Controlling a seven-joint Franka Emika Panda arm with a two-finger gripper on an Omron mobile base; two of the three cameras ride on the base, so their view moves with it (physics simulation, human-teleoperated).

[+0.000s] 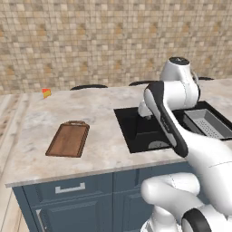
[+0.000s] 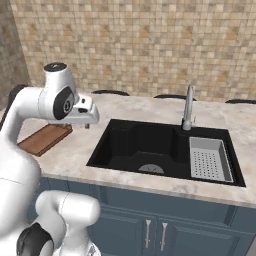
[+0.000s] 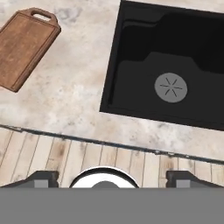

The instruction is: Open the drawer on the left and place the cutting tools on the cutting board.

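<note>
I can read no text, label, brand, number or sign anywhere in my three views. The tiled wall [image 1: 90,41] carries only its mottled pattern, the counter [image 1: 104,113] only marbling, and the board [image 1: 68,140] only wood grain. The drawer [image 1: 68,189] front is plain navy with a bare silver handle. The sink [image 2: 145,145] and its strainer basket [image 2: 209,160] bear no markings I can make out, and the arm's white shells show none either.
</note>
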